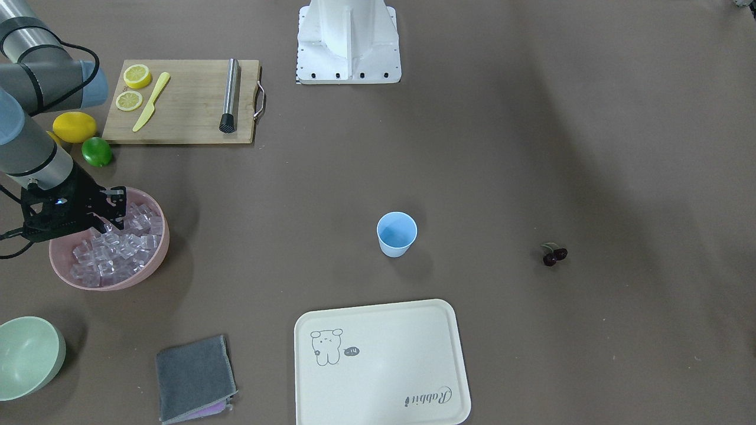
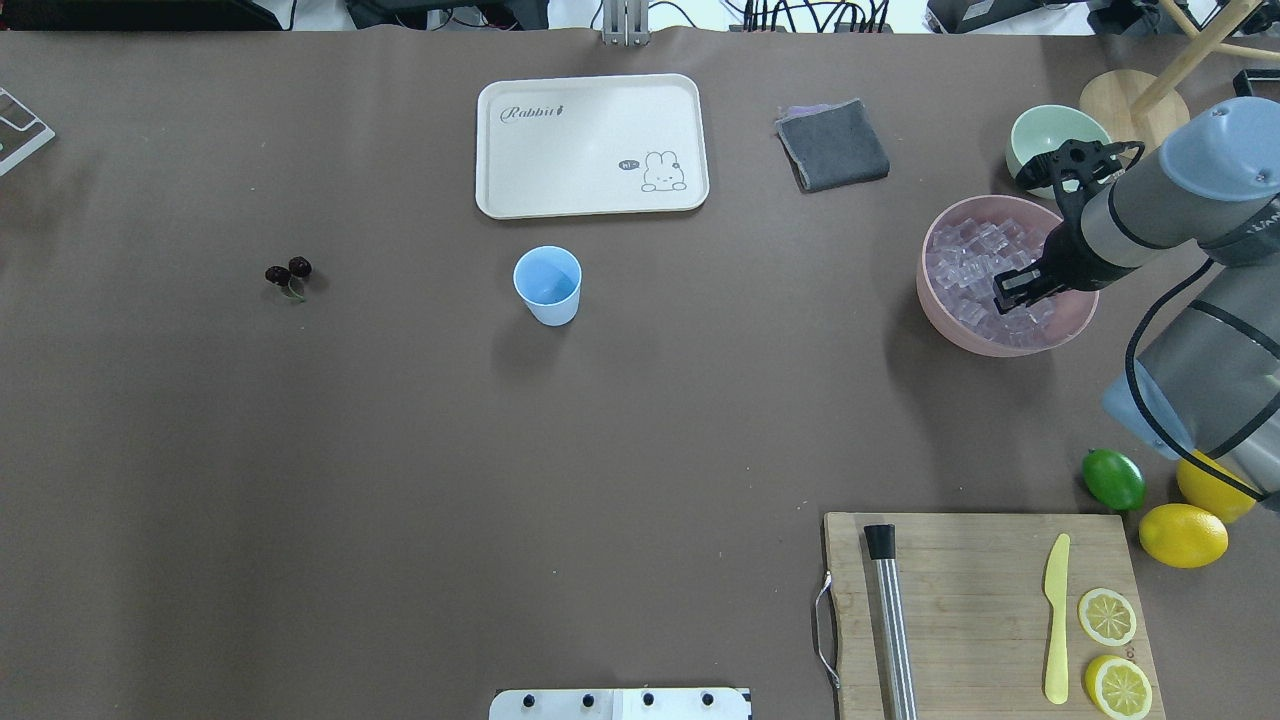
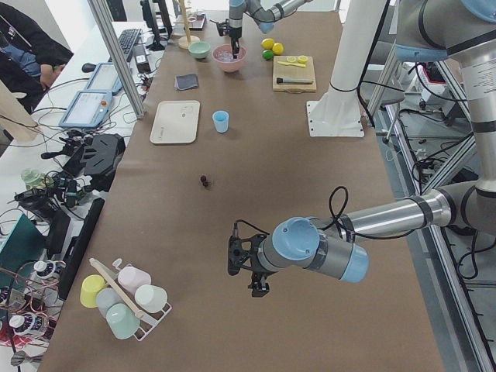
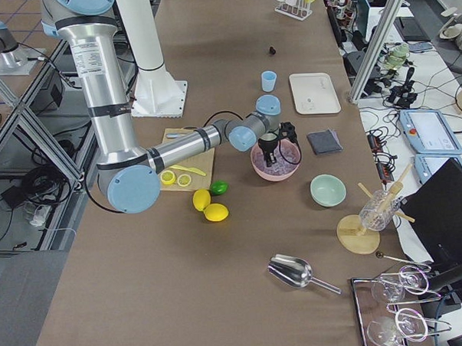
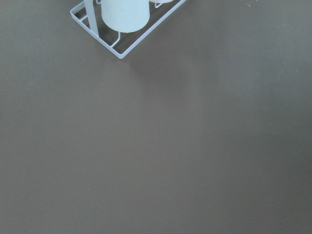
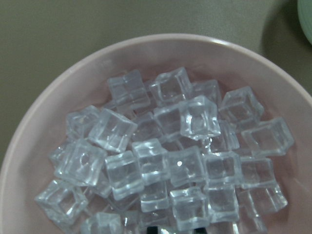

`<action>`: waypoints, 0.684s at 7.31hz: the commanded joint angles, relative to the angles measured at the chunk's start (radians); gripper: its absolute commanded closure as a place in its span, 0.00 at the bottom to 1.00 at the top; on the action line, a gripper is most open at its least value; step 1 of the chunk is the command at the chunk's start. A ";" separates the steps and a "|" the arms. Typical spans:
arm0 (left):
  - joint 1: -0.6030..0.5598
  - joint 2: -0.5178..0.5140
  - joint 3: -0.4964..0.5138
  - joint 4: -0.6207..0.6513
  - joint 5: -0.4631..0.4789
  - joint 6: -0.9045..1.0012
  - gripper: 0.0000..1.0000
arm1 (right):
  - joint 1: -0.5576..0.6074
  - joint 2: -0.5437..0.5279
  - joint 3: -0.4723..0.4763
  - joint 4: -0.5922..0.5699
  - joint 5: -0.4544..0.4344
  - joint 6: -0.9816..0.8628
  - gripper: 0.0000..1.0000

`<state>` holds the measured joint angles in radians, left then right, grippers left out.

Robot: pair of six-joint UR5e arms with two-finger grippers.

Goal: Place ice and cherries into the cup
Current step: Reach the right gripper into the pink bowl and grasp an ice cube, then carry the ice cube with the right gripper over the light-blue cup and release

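Observation:
The light-blue cup (image 2: 547, 285) stands upright mid-table, near the white tray. The cherries (image 2: 287, 272) lie on the bare table well away from it, on my left side. The ice (image 2: 975, 260) fills the pink bowl (image 2: 935, 300) at my right. My right gripper (image 2: 1010, 295) is down in the bowl among the cubes. In the right wrist view its tips just show at the bottom edge, apart, either side of an ice cube (image 6: 190, 214). My left gripper (image 3: 256, 287) hangs above bare table far from the cup, and I cannot tell whether it is open or shut.
A pale green bowl (image 2: 1045, 135) and a grey cloth (image 2: 832, 145) lie beyond the pink bowl. A cutting board (image 2: 980, 600) holds a muddler, a knife and lemon slices. A lime (image 2: 1113, 479) and lemons sit beside it. A wire rack of cups (image 3: 124, 298) stands near my left gripper.

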<state>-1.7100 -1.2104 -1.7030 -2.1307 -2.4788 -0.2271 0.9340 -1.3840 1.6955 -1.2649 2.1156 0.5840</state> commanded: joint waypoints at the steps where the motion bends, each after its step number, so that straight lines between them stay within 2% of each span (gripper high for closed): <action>1: 0.000 0.000 0.000 0.000 0.000 0.000 0.02 | 0.029 0.016 0.047 -0.049 0.042 0.003 0.80; 3: 0.000 0.000 0.000 0.000 0.000 0.000 0.02 | 0.017 0.246 0.081 -0.330 0.055 0.084 0.80; 4: 0.000 0.000 0.002 0.000 0.000 0.000 0.02 | -0.013 0.314 0.079 -0.382 0.047 0.136 0.80; 5: 0.000 0.000 0.002 0.000 0.000 0.000 0.02 | -0.061 0.363 0.073 -0.380 0.034 0.262 0.80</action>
<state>-1.7104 -1.2103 -1.7016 -2.1307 -2.4789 -0.2270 0.9211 -1.1018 1.7717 -1.6040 2.1617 0.7254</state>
